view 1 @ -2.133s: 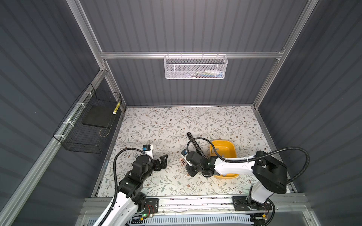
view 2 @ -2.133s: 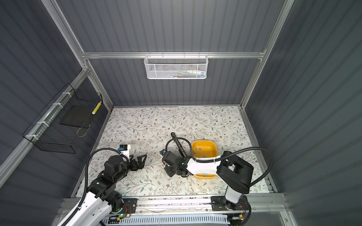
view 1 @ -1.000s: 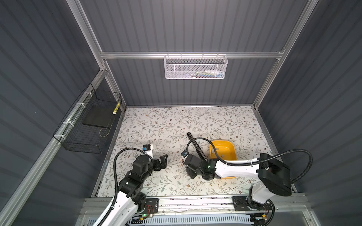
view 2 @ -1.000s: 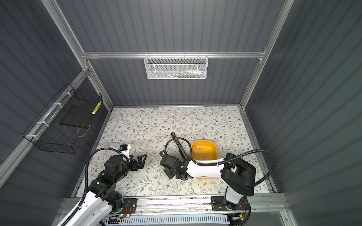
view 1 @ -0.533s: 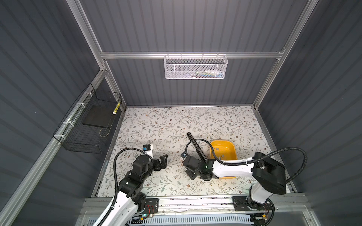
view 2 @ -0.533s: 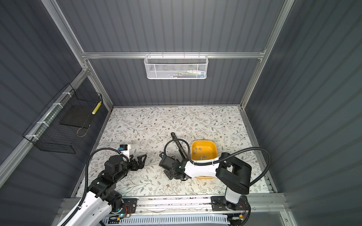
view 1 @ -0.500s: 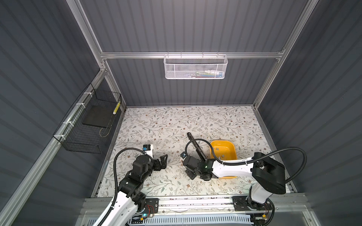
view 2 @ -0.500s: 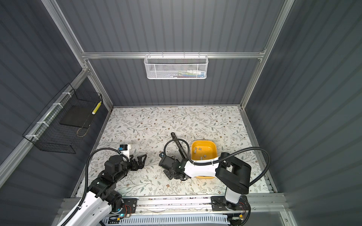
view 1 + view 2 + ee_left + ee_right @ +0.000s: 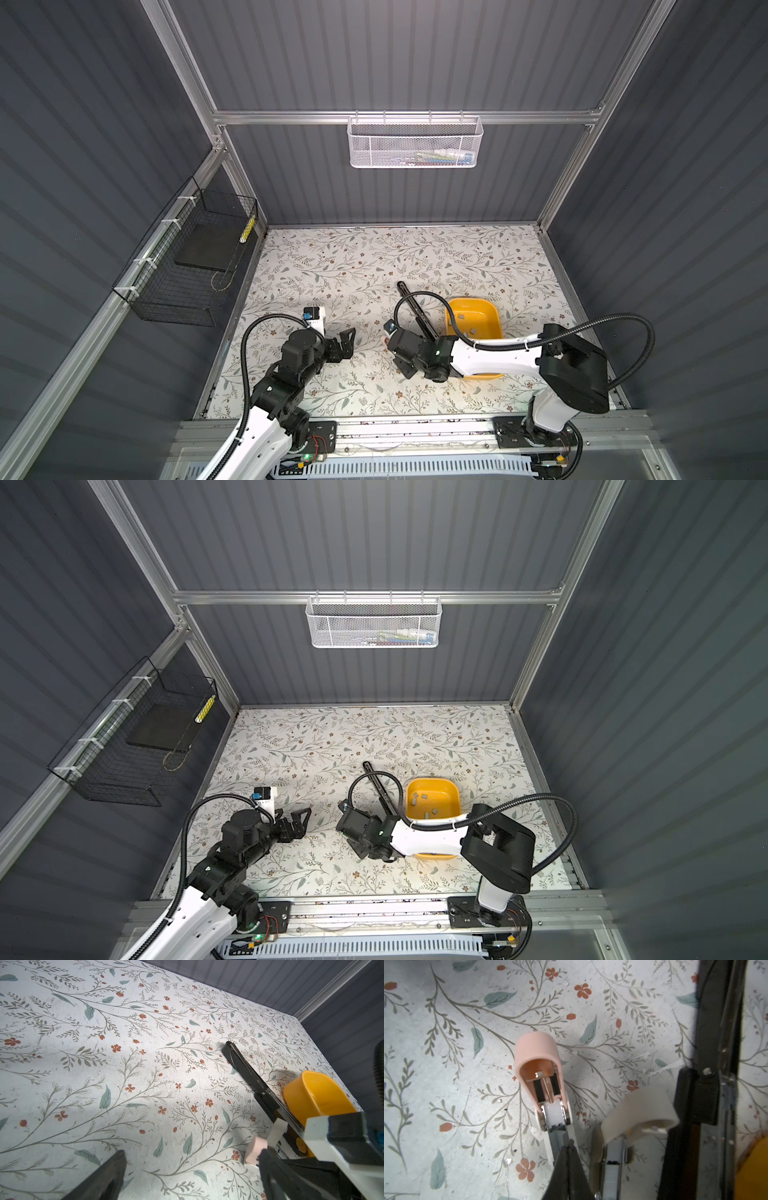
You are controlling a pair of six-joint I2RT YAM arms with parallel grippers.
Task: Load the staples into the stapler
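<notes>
Black right pincer (image 9: 569,1147) tips are pinched together on the metal channel of the open pink stapler (image 9: 537,1057), can't tell if a strip is nipped. Reads as seating a strip; next needs a straight slide down the rail, then lid shut. Staples (image 9: 414,800) lie in the yellow bowl (image 9: 432,781); white stapler (image 9: 639,1113) and black stapler (image 9: 716,1064) crowd one side, worktop (image 9: 332,270) toward the left pincer (image 9: 348,337), jaws apart, is free.
</notes>
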